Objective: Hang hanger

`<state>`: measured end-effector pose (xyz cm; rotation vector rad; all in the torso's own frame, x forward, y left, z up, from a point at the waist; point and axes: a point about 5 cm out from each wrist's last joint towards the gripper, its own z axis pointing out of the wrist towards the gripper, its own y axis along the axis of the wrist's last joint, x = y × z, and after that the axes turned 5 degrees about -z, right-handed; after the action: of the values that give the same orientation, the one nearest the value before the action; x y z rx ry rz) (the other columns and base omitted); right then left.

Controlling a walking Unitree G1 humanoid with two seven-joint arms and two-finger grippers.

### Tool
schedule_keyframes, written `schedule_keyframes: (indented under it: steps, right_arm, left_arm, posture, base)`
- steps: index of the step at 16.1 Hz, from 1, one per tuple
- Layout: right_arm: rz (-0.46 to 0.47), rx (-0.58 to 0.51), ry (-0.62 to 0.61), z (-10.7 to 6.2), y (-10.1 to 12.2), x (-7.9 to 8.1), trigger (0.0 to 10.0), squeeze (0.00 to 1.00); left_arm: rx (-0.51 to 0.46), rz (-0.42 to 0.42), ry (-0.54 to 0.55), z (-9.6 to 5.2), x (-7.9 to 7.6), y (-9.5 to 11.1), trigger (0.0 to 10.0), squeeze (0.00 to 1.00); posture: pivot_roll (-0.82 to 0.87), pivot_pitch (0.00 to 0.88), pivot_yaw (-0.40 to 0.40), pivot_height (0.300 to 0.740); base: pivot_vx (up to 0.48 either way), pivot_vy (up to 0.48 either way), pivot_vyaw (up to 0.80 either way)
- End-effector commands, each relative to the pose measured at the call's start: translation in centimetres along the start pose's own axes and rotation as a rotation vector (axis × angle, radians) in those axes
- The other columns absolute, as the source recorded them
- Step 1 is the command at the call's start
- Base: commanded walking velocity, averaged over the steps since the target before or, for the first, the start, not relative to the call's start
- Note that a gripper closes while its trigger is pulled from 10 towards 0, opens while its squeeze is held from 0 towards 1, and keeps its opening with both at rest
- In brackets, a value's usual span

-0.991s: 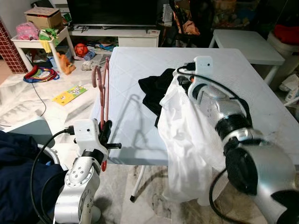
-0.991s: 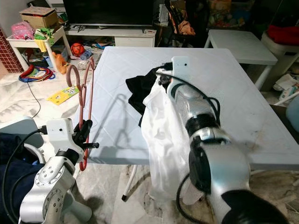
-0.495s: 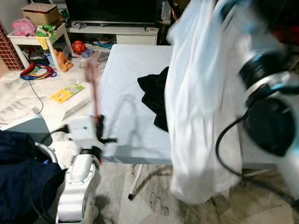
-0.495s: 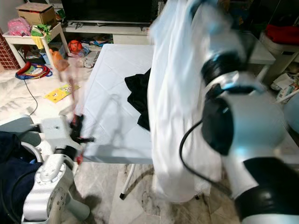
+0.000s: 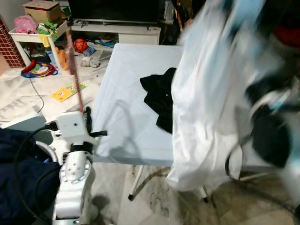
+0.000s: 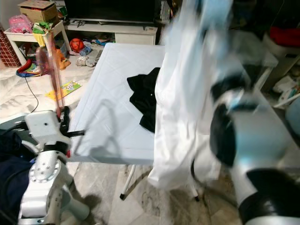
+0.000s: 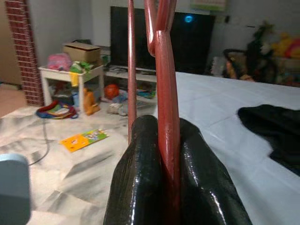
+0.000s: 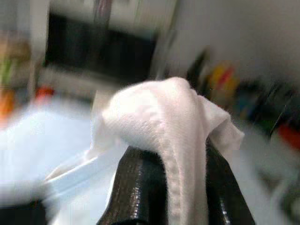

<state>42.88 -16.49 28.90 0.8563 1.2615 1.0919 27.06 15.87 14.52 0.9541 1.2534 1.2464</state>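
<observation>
So compared to a second ago, the right end effector point(image 8: 171, 187) is hoisting the white shirt point(image 5: 206, 108) way up off the table point(image 5: 126, 93); it was draped low over the table's front edge before, and now it's hanging as a tall blurry sheet, its fingers pinching a bunched fold of soft cloth. The left end effector point(image 7: 165, 187) is still clamping the red hanger point(image 7: 161, 84), which is now standing more upright beside the table's left edge. A crumpled black garment point(image 5: 159, 96) is lying mid-table on the pale quilted cover. The room behind is looking messy: a dark TV point(image 7: 159, 40) on a low white stand, a small white side table point(image 5: 35, 40) piled with a cardboard box point(image 5: 40, 8), toys on the floor, and a yellow booklet point(image 5: 68, 90) lying on it.
</observation>
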Motion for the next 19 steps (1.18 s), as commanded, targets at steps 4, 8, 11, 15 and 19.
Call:
schedule_keyframes:
  steps: [4,8,11,15,19]
  right_arm:
    - [0.07,0.242,0.131,-2.3,-8.0,2.1,10.0,1.0]
    - [0.115,0.277,0.226,-3.7,-10.7,3.3,10.0,1.0]
    - [0.067,0.272,0.469,-4.7,-11.4,4.8,10.0,1.0]
    - [-0.075,0.267,0.567,-5.6,-12.0,3.2,10.0,1.0]
    - [-0.089,0.255,0.362,-5.7,-11.5,-1.4,10.0,1.0]
  left_arm:
    - [0.081,-0.04,-0.097,-1.0,-1.0,-1.7,10.0,0.0]
    - [0.079,-0.03,-0.097,-0.5,-0.5,-1.7,10.0,0.0]
    - [0.093,-0.037,-0.119,-0.5,-0.6,-2.0,10.0,0.0]
    - [0.132,-0.046,-0.149,-1.3,-0.8,-2.8,10.0,0.0]
    - [0.129,-0.076,-0.16,-1.4,-1.0,-3.1,10.0,0.0]
  posture:
    - [0.0,0.0,-0.022,0.74]
    - [-0.01,0.0,0.004,0.74]
    - [-0.03,0.0,0.029,0.74]
    - [-0.03,0.0,0.024,0.74]
    - [-0.05,0.0,0.01,0.74]
  base:
    - [0.0,0.0,0.0]
    - [0.0,0.0,0.0]
    - [0.0,0.0,0.0]
    - [0.0,0.0,0.0]
    - [0.0,0.0,0.0]
